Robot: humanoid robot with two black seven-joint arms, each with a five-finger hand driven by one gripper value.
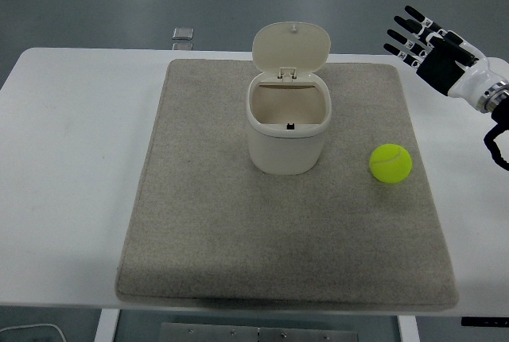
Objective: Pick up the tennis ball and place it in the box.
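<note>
The right hand (419, 40) hangs with fingers spread and empty, raised over the far right corner of the table (64, 159); no left hand shows. The ball (390, 164) lies on the mat (215, 239) nearer the robot than the hand and a little to its left, well apart from it, so the grasp has not begun. The box (286, 131) stands further to the hand's left, past the ball, its lid (291, 46) tipped up and back and its mouth open. The chief risk, as I judge it, is the ball itself: round and free on the mat, it is likely to roll if a finger touches one side before the others close, and from where it sits a nudge could send it toward the mat's right edge and off the table. A grasp that closes too high on the ball could squeeze it out downward. On the carry, the hand has to cross toward the box from the ball's side; coming in low, it could strike the box wall and shove or tip the light container, or catch the upright lid and knock it shut over the mouth. Releasing off-centre could bounce the ball off the rim.
</note>
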